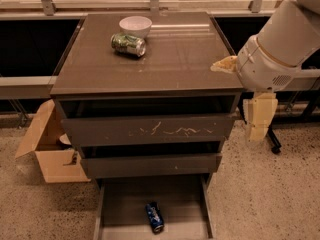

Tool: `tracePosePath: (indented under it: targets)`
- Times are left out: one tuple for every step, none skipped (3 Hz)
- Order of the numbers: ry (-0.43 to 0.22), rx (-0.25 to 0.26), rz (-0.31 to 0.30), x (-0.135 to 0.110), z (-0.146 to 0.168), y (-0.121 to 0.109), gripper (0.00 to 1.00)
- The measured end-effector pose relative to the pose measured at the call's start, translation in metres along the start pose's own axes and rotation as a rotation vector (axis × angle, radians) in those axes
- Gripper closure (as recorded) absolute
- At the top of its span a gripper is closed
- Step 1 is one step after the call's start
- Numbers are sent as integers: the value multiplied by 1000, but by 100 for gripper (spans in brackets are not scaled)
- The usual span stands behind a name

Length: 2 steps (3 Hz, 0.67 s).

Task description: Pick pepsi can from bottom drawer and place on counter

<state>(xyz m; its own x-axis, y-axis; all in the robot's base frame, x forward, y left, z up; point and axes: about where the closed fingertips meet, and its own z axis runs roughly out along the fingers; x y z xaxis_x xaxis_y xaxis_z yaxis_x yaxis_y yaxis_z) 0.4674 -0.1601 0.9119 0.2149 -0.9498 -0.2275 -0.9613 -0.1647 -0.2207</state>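
Nothing done yet: the pepsi can [154,217] lies on its side in the open bottom drawer [125,209]; the gripper [259,118] hangs right of the counter [175,59], well above the can, wide open

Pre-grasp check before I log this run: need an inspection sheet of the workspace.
Surface: counter, glossy grey-brown, two items at its back.
Job's things: pepsi can lies on its side in the open bottom drawer, untouched.
Clutter: green can on its side, next to a white bowl.
Grippers: end effector hangs off the cabinet's right side, above counter level, far from the pepsi can.
Cables: nothing seen.
Surroundings: open cardboard box on the speckled floor, left of the cabinet.
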Motion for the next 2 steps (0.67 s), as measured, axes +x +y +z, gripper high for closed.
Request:
tracePosePath:
  targets:
    - [11, -5, -35, -3, 11, 0, 0]
    - [-9, -19, -152, -12, 51, 7, 0]
